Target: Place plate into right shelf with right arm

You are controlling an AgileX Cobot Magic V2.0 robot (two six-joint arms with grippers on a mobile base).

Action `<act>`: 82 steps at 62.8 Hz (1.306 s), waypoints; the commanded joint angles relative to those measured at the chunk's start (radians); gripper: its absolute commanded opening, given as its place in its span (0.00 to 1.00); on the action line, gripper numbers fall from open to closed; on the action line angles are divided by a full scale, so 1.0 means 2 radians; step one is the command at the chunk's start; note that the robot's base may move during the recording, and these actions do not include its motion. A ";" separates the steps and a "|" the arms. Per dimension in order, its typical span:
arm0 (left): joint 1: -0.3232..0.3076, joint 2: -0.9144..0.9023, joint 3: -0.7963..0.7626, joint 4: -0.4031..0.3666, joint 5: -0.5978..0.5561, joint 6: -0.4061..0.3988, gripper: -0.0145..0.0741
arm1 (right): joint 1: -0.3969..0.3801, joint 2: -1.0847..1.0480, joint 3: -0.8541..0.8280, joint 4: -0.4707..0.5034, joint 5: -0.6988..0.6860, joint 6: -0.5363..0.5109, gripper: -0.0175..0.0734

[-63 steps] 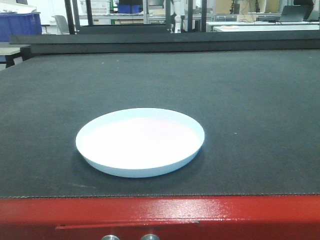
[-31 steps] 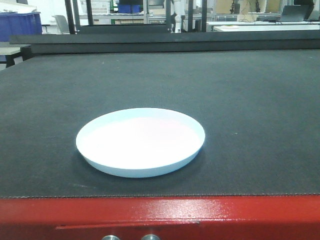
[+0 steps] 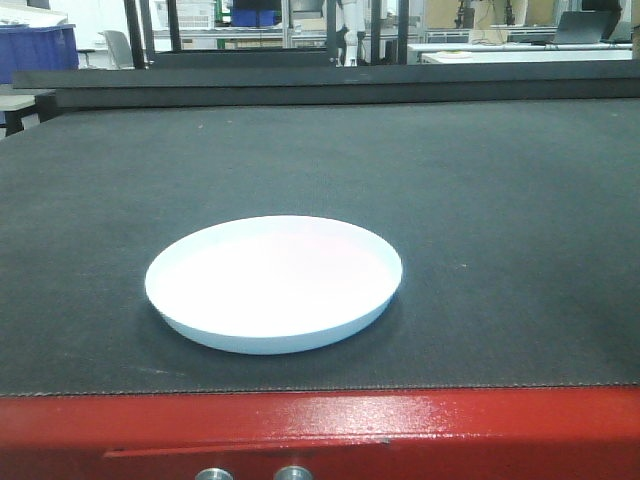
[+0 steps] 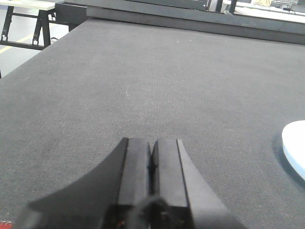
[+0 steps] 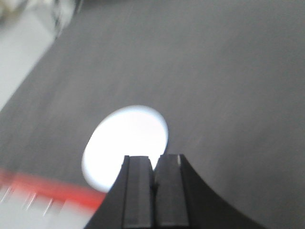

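At the bottom of the right wrist view, we see the right claw (image 5: 154, 162) with its two fingers pressed together and nothing between them. Just above its tips in that frame lies the plate (image 5: 125, 138), a white round patch a little left of centre. The view is blurred, but claw and plate do not touch. Around the plate the dark surface (image 5: 238, 71) fills the frame, and its red edge (image 5: 47, 189) crosses the lower left corner.

Low in the left wrist view, the left claw (image 4: 151, 145) is likewise closed tight and empty, with bare dark surface beyond its tips. A sliver of the plate shows at the right border of that frame, well apart from this claw.

Seen from the front, the plate sits flat and right way up, lower centre-left of the frame, close to the red edge. In the far upper left corner stands a blue bin (image 3: 40, 50).
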 commanded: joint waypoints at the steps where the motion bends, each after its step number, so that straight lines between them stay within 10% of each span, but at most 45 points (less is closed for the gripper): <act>1: -0.004 0.000 0.005 -0.001 -0.042 -0.003 0.11 | 0.000 0.072 -0.044 0.038 0.035 -0.022 0.26; 33: -0.004 0.000 0.005 -0.001 -0.042 -0.003 0.11 | 0.214 0.284 -0.077 -0.083 -0.059 -0.002 0.30; 48: -0.004 0.000 0.005 -0.001 -0.042 -0.003 0.11 | 0.224 0.369 -0.077 -0.085 -0.082 -0.002 0.90; 82: -0.004 0.000 0.005 -0.001 -0.042 -0.003 0.11 | 0.224 0.478 -0.085 -0.050 -0.149 -0.002 0.89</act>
